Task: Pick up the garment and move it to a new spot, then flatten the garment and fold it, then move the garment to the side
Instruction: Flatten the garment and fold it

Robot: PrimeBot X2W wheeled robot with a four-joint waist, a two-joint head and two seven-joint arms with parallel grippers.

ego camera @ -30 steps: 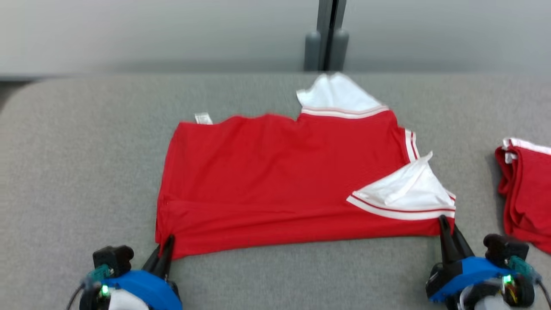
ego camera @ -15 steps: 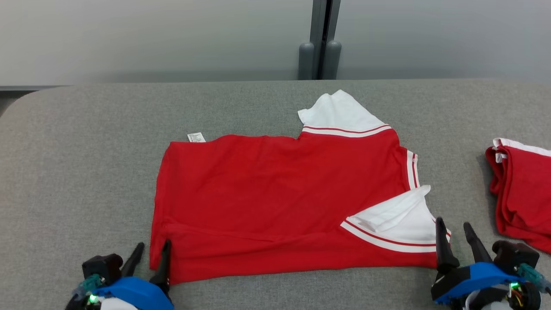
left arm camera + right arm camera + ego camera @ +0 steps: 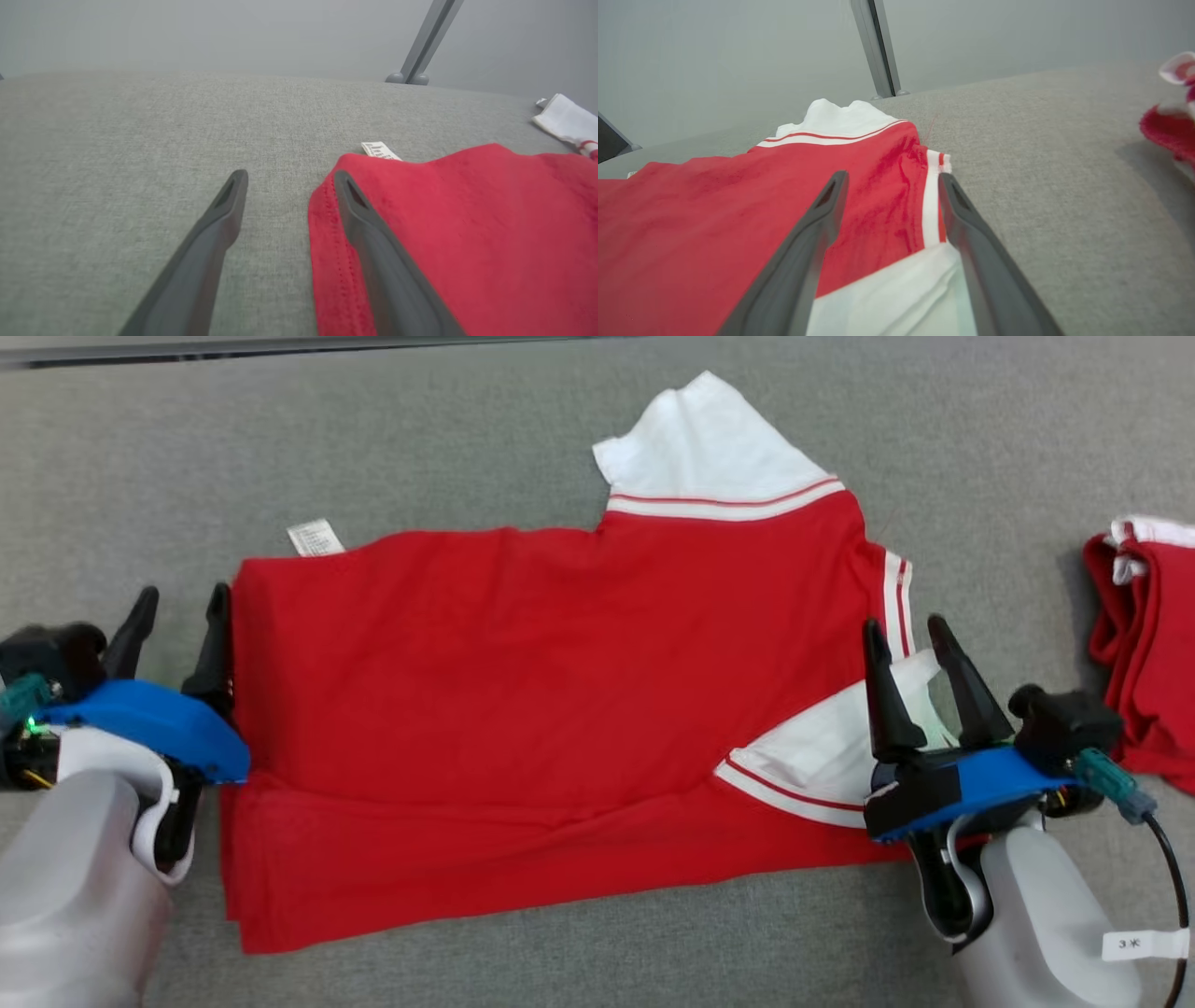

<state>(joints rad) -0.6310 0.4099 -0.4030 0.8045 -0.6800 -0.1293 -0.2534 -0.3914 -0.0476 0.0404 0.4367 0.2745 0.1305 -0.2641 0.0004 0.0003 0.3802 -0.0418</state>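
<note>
A red jersey [image 3: 523,709] with white sleeves lies spread across the middle of the grey cloth-covered surface [image 3: 467,429], mostly flat with a long crease running near its near edge; a small white care label [image 3: 315,537] sticks out from its far left corner; the far sleeve [image 3: 700,439] lies flat beyond the body, edged with red and white stripes, and the near sleeve [image 3: 822,756] is folded back onto the red cloth at the jersey's right end. The left hand [image 3: 185,593] sits at the jersey's left edge with its two dark fingers spread wide; in the left wrist view one finger lies over bare grey surface, the other over the stitched red hem, with the edge of the cloth running between them; whether the fingers touch the cloth cannot be told. The right hand [image 3: 905,623] is at the right end, spread just as wide, above the folded sleeve; in the right wrist view its fingers frame the striped side of the jersey and the white sleeve below. A second red garment [image 3: 1144,644] with white trim lies bunched at the surface's right edge, well apart from the jersey; a grey post [image 3: 875,46] rises beyond the surface.
</note>
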